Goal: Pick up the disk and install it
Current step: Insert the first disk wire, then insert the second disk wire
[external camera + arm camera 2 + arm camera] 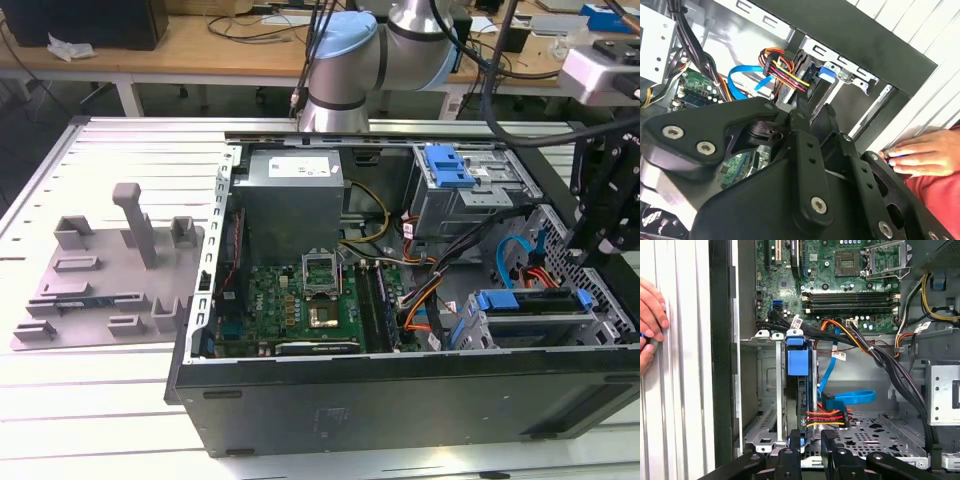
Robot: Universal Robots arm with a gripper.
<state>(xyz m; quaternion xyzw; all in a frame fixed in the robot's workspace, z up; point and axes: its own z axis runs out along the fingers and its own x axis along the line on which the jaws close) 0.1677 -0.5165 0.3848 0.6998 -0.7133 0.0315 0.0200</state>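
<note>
Fingers [794, 442] released: small gap btwn them, nothing held. The disk [805, 400] sits edge-on in the drive cage [767, 390], straight ahead of the fingertips and apart from them, its blue carrier end at the far end. It looks seated in its slot already, w/ red/orange/yellow power leads [826, 418] running to it just ahead of one fingertip.

Judgement on doing this step well: keep the fingers square to the disk's edge and centred over it, so both pads would meet the carrier rails and not the leads. The blue SATA cable [847, 399] loops close by on the same side as the leads, so any sideways drift risks a snag. A person's hand [651, 315] rests on the table [685, 390], outside the case wall and well off to the fingers' other side. Keep clear of it.

Writing: white tags on the cables and a white sticker on the grey box [295, 190], but no print legible.
</note>
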